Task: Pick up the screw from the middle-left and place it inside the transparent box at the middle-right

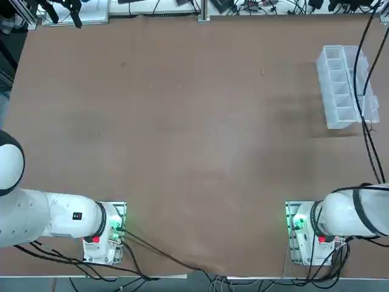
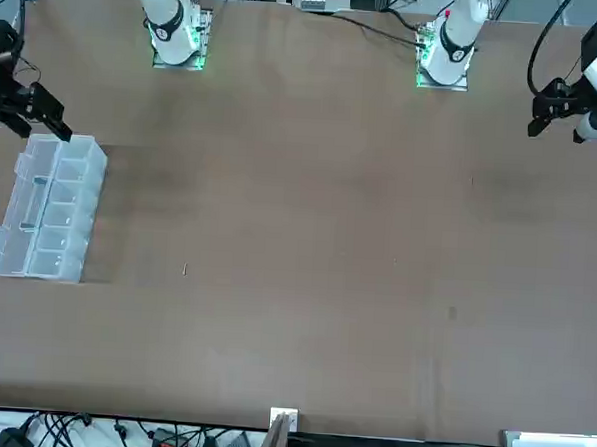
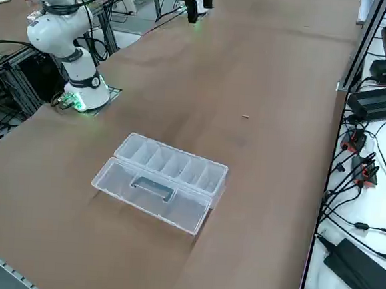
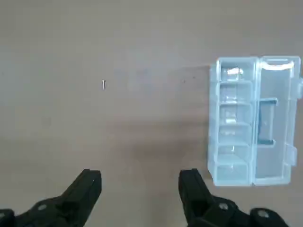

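Only 1 screw and 1 box are seen on the table. The screw, a thin short sliver, lies alone on bare brown tabletop, well apart from the box and toward the far side from the arm bases. It also shows in the front view, the right side view and the wrist view.

The box is laid open, with 6 small compartments counted in a row and 1 clear lid flap folded out flat along its outer long side. All 6 compartments look bare. The box sits close to the table's right edge in the top view, its long axis running from near to far, and dark cables hang over it there.

The right gripper is held high above the table, its 2 fingers spread wide with nothing between them; only tabletop is seen through the gap. In the wrist view the screw lies beyond the fingers and the box off to one side, neither being touched.

Wide unobstructed room is left around the screw on every side, and between screw and box
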